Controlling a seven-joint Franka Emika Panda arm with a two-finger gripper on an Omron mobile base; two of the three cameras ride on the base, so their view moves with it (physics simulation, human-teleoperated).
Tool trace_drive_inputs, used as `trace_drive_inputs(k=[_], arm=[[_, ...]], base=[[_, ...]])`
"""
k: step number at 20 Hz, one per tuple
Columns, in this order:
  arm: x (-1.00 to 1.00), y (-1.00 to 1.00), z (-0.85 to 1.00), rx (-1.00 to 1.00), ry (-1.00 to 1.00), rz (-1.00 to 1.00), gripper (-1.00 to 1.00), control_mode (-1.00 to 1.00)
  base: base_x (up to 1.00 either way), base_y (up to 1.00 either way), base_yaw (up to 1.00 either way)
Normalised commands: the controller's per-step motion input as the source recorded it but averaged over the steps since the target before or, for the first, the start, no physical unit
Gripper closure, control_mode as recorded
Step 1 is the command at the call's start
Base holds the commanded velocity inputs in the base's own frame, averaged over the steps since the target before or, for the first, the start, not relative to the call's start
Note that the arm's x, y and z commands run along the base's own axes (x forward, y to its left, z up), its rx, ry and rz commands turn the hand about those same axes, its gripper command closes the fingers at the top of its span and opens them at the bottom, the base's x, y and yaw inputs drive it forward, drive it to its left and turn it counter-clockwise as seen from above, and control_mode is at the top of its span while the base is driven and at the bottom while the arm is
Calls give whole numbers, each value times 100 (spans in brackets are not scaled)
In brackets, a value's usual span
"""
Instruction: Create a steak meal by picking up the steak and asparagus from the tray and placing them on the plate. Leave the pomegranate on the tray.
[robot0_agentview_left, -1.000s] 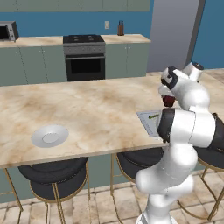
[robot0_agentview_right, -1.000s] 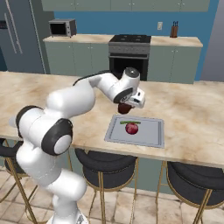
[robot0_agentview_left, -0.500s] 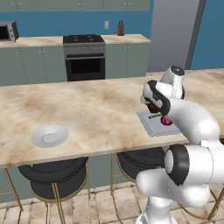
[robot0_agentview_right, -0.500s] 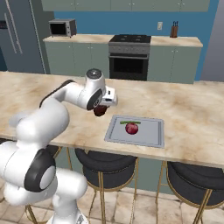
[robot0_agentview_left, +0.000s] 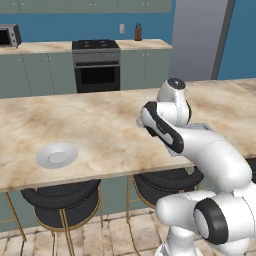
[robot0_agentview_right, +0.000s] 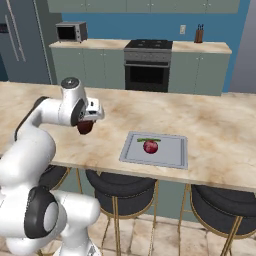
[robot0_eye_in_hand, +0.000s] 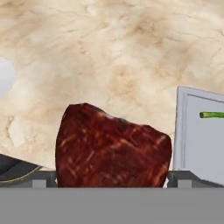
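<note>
**Steak held above the counter, between tray and plate**

Nearest to us in the hand view, the steak (robot0_eye_in_hand: 113, 148) sits between the two finger tips of our gripper (robot0_eye_in_hand: 113, 179), which is closed on it; the meat hides how narrow the gap is. In the right base view we see the same gripper (robot0_agentview_right: 86, 125) carrying the steak (robot0_agentview_right: 85, 127) above the marble counter (robot0_agentview_right: 210, 125), left of the tray (robot0_agentview_right: 172, 155) and clear of it.

On the tray lie the pomegranate (robot0_agentview_right: 150, 146) and, just behind it, the asparagus (robot0_agentview_right: 148, 139). The hand view shows a corner of the tray (robot0_eye_in_hand: 197, 144) with the tip of the asparagus (robot0_eye_in_hand: 212, 115) on it.

In the left base view the plate (robot0_agentview_left: 56, 155) rests on the counter (robot0_agentview_left: 100, 120) well to the left of our arm (robot0_agentview_left: 200, 145). Its edge (robot0_eye_in_hand: 5, 76) shows at the left of the hand view.

Beyond the counter stand the oven (robot0_agentview_right: 147, 65), a microwave (robot0_agentview_right: 70, 31) and a knife block (robot0_agentview_right: 199, 35) on the far worktop.
</note>
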Motion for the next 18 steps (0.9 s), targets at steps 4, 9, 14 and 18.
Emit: trace_drive_inputs(k=[4, 9, 14, 18], arm=[[-23, 100, 13, -1, 10, 12, 100, -100], [-2, 100, 0, 0, 14, 10, 100, -100], [0, 100, -11, -2, 23, 8, 100, -100], [5, 100, -12, -5, 18, 1, 100, -100]], base=[[0, 0, 0], [0, 0, 0], [0, 0, 0], [0, 0, 0]])
